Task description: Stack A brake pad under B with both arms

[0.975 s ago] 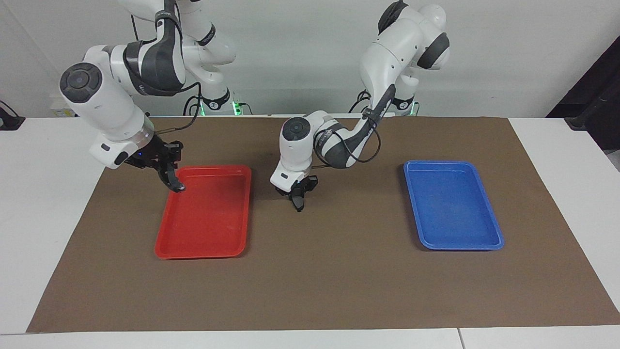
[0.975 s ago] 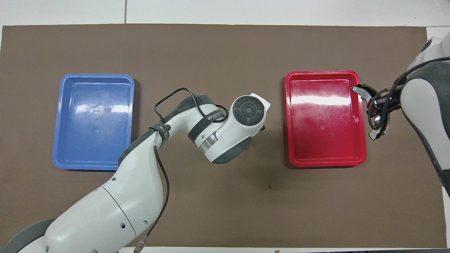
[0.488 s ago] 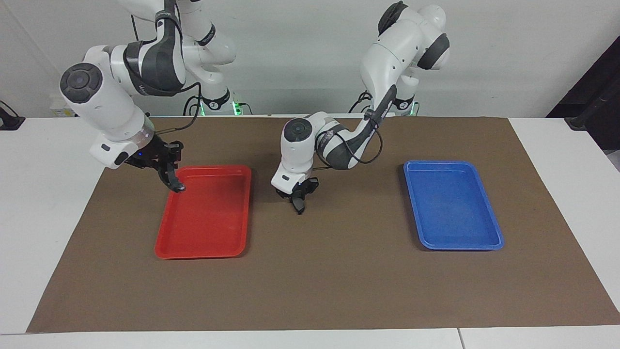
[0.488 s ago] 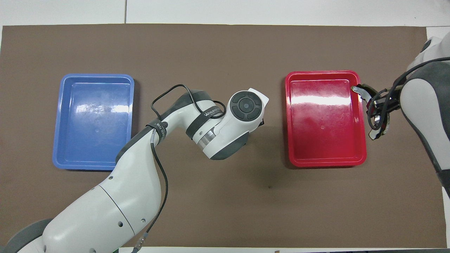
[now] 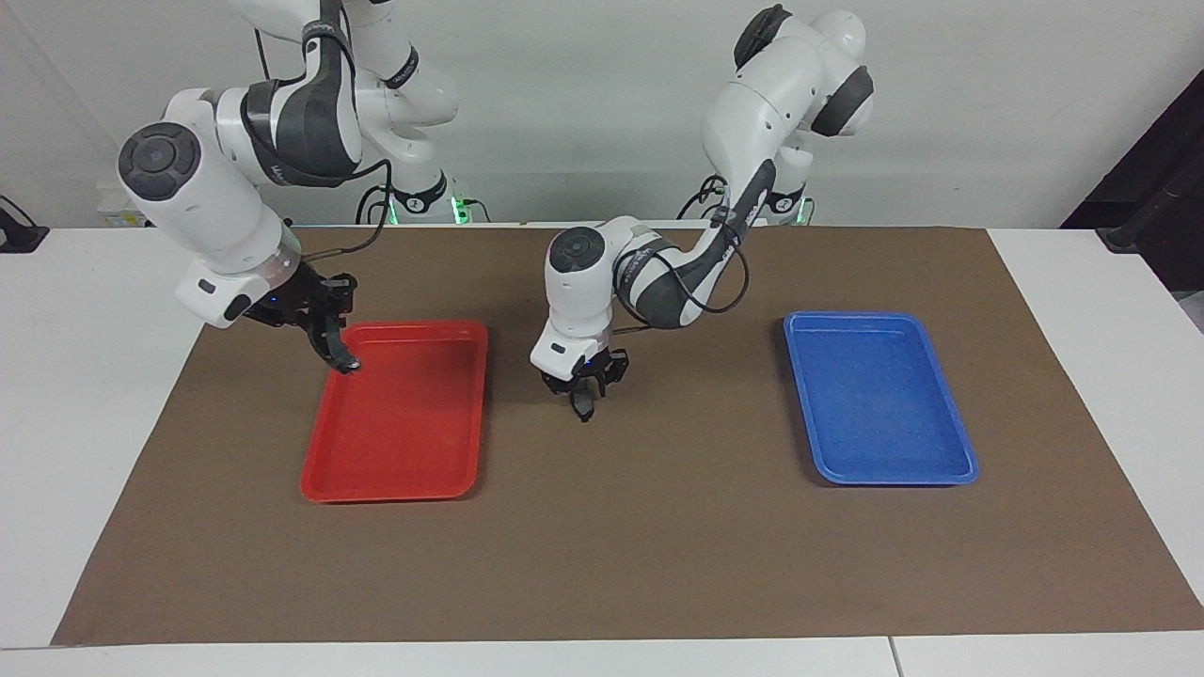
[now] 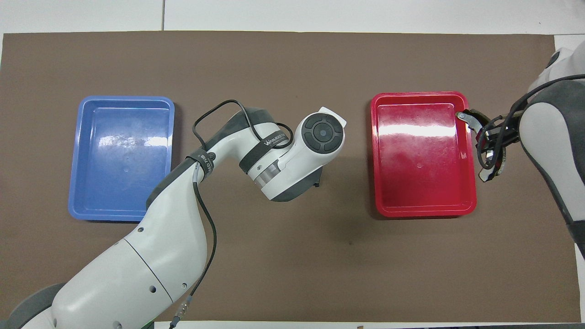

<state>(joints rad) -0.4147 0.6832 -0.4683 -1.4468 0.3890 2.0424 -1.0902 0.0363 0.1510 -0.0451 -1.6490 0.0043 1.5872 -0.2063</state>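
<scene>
Right claw (image 5: 346,363): partly open, over the corner of the red tray (image 5: 395,484) nearest the robots; nothing visibly held.
Left claw (image 5: 583,410): low over the brown mat (image 5: 640,545), between the red tray and the blue tray (image 5: 894,478); released or clenched, cannot tell.
A brake pad, B: neither was visible in either view.
Risk: stacking order unverifiable; descent at the corner could snag the rim.

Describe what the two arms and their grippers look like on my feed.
Both arms are glossy white jointed shells with dark grey joint bands and round dark grey caps. The left arm carries a looping black cable and small lettering on its grey wrist band. The left gripper and right gripper are black, with slim dark fingers; the right arm also trails black cables.
</scene>
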